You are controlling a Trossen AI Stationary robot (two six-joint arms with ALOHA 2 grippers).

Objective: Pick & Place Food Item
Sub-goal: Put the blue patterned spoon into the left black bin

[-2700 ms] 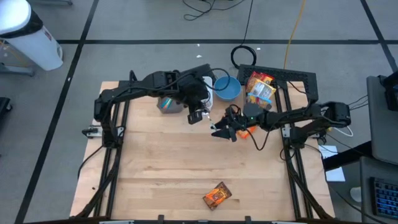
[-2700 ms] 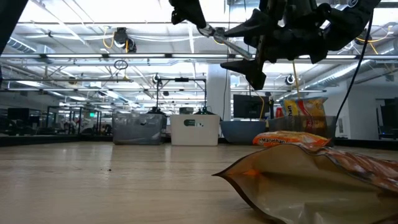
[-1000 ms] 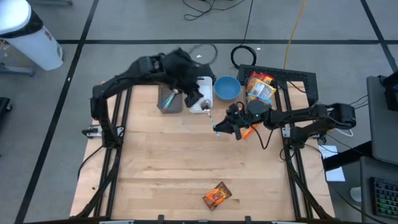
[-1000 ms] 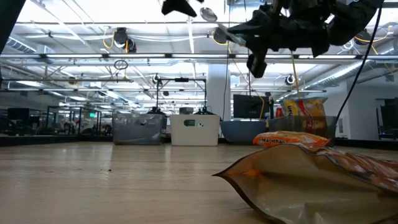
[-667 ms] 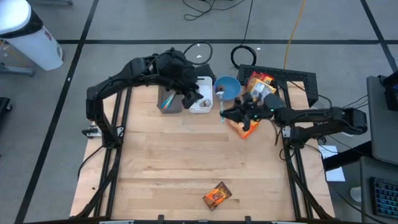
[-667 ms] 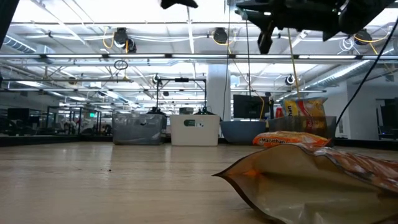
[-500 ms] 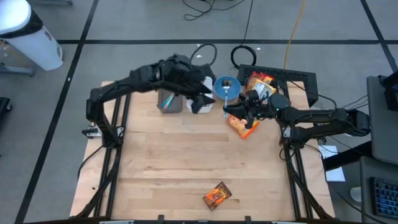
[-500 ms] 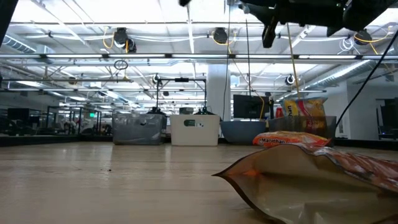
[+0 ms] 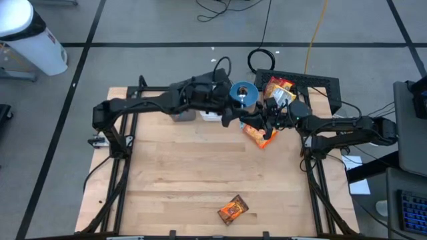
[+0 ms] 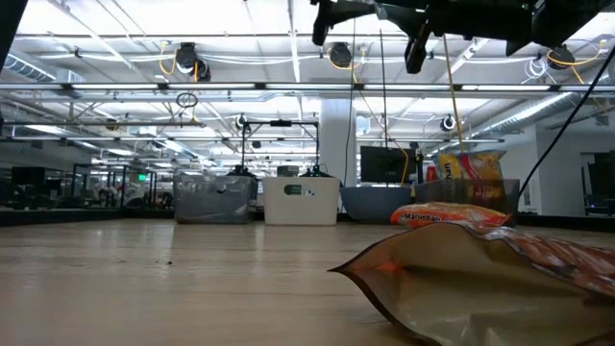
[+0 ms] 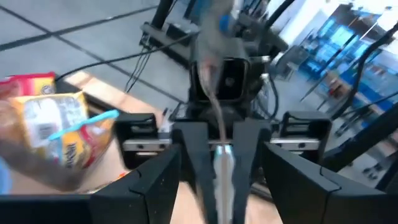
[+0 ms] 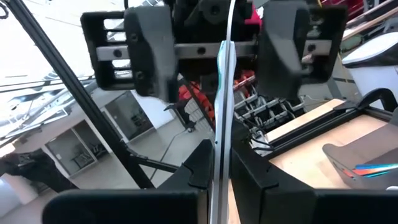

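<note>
My right gripper (image 12: 217, 163) is shut on a thin silver spoon (image 12: 222, 93), high over the table's far right part. My left gripper (image 12: 217, 53) faces it, open, with one finger on either side of the spoon's free end and a gap on both sides. In the high view the two grippers (image 9: 235, 117) (image 9: 257, 121) meet just in front of the blue bowl (image 9: 243, 93). An orange food packet (image 9: 261, 135) lies flat on the table below the right gripper. A small brown packet (image 9: 233, 210) lies near the front edge. My right gripper pinches the spoon's thin shaft (image 12: 217, 146) between its two fingers. The fingers come about level from the table's right side. The spoon sticks out ahead of them toward my left gripper, lifted clear of the table.
Snack bags (image 9: 279, 93) stand at the far right beside the bowl. A grey bin (image 9: 179, 112) and a white bin (image 9: 212, 113) sit at the far edge under the left arm. The wooden table (image 9: 187, 173) shows bare board through its middle.
My left gripper has swung from over the bins toward the table's right, risen and tipped to about level, and now brackets the spoon's free end. My right gripper carried the spoon up and toward the far right, then stood still.
</note>
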